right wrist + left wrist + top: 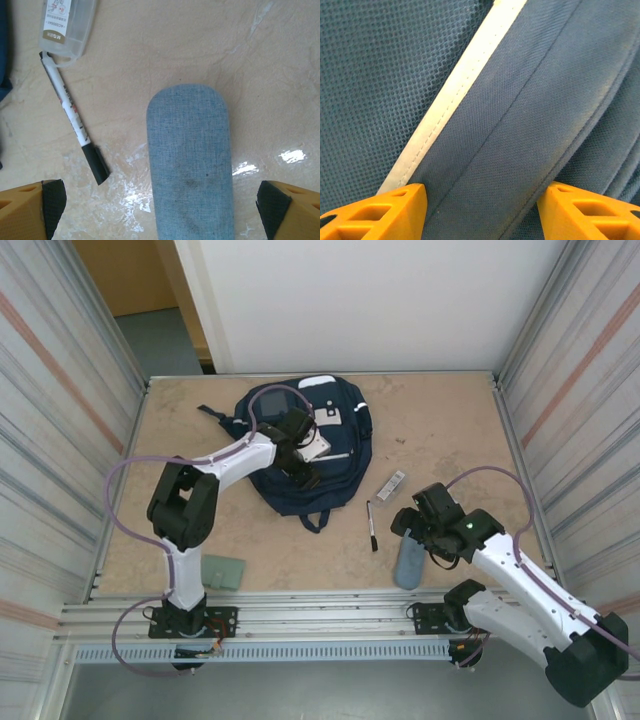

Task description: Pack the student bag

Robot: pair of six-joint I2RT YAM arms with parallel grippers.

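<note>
Left claw (482, 202) sits low over the student bag (345, 415), its orange fingertips (385, 212) spread apart. We note navy weave lying flat under them and a pale stripe (455, 95) crossing on the diagonal. From the overhead view, the bag lies flat at the far middle of the bench (450, 430), a little left of centre, white patches up, with the left arm reaching across its front. Right claw (162, 202) is spread wide, black pads (52, 200) standing on either side of a grey-blue pencil case (190, 165) and apart from it. That case lies toward the near right of the bench, well apart from the bag. Just to its left we log a white pen (72, 120) with a black cap, capped end nearer us. Its other end meets a small clear plastic box (67, 25). A green wallet (222, 571) rests by the near edge beside the left arm's base.
</note>
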